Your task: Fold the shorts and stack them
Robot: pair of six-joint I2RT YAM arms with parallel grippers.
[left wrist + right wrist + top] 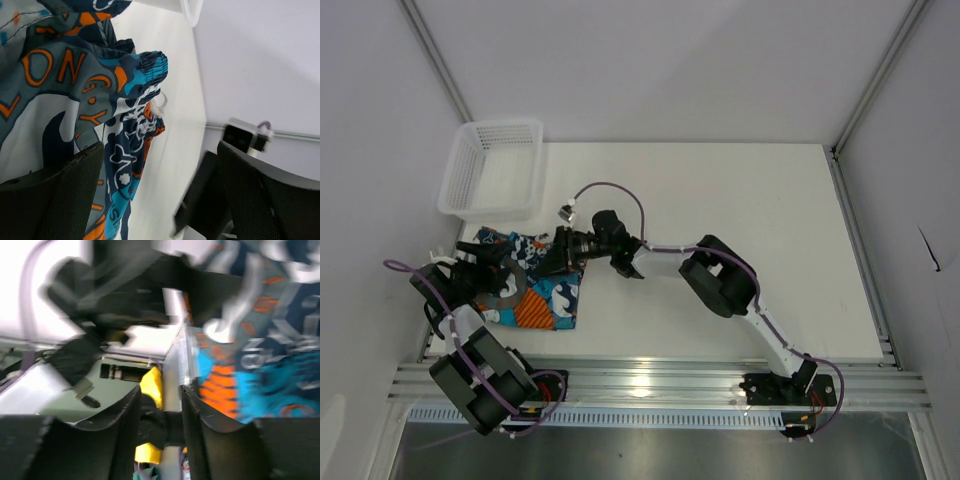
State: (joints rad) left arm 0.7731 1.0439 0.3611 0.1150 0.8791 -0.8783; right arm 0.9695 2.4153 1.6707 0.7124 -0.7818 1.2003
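Observation:
One pair of shorts (pixel 535 292), printed in teal-blue, orange, white and dark grey, lies folded at the table's left near the front edge. My left gripper (pixel 488 262) hovers over its left part with the jaws wide open. In the left wrist view the shorts (pixel 75 85) spread past the left finger (pixel 65 195), and bare table shows between the fingers of the left gripper (pixel 160 200). My right gripper (pixel 552 258) is at the cloth's upper right edge. In the blurred right wrist view the right gripper (pixel 161 405) stands partly open with nothing between its fingers, the shorts (pixel 260 355) just to its right.
A white mesh basket (pixel 492 168) sits behind the shorts at the back left, and its rim (pixel 192 10) shows in the left wrist view. The left wall is close beside the left arm. An aluminium rail (pixel 650 380) runs along the table's front edge.

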